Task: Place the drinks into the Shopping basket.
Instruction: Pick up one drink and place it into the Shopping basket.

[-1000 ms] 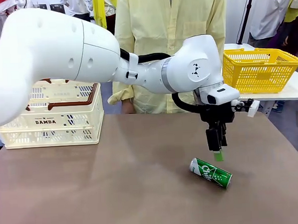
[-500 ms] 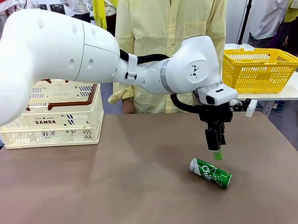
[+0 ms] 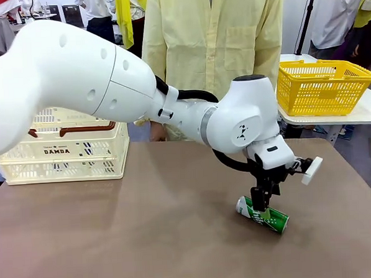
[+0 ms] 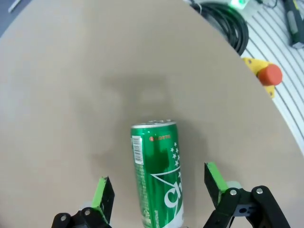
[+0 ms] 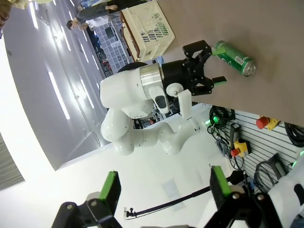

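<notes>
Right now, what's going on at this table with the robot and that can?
The left gripper is down over a green drink can lying on its side on the brown table. In the left wrist view its jaws are open, one finger on each side of the can, not yet closed on it. The right gripper is open and holds nothing. The cream shopping basket sits at the table's far left, and a person in a yellow coat stands behind the table.

Front view faces across the table (image 3: 116, 242) — both wrist views share its green can (image 4: 156, 175).
</notes>
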Controlling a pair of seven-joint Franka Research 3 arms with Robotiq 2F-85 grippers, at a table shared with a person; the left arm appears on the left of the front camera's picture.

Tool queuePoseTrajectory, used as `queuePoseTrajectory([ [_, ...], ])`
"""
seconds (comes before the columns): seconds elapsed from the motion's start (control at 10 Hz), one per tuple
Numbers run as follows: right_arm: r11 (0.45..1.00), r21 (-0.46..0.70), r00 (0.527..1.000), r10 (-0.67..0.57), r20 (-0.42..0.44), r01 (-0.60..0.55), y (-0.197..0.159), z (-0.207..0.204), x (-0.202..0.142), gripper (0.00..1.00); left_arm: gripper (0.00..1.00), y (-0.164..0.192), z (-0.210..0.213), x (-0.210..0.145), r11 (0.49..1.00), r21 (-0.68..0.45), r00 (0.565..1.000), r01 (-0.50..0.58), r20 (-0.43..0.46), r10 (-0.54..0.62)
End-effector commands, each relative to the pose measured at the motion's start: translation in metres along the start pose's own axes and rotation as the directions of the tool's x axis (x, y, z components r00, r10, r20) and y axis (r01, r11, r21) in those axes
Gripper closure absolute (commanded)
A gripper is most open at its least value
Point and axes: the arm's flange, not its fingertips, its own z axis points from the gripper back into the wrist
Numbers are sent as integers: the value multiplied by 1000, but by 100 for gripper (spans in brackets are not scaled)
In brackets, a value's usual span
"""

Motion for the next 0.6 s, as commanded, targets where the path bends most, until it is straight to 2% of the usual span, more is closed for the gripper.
queuePoseTrajectory([
  [0.0,1000,0,1000,6,10,-6,0,0,0,0,0,-17,1,-8,999,40,997,36,-67,-34],
  [0.5,1000,0,1000,6,10,-6,0,0,0,0,0,-9,-36,-20,999,-50,993,-4,-116,-2],
])
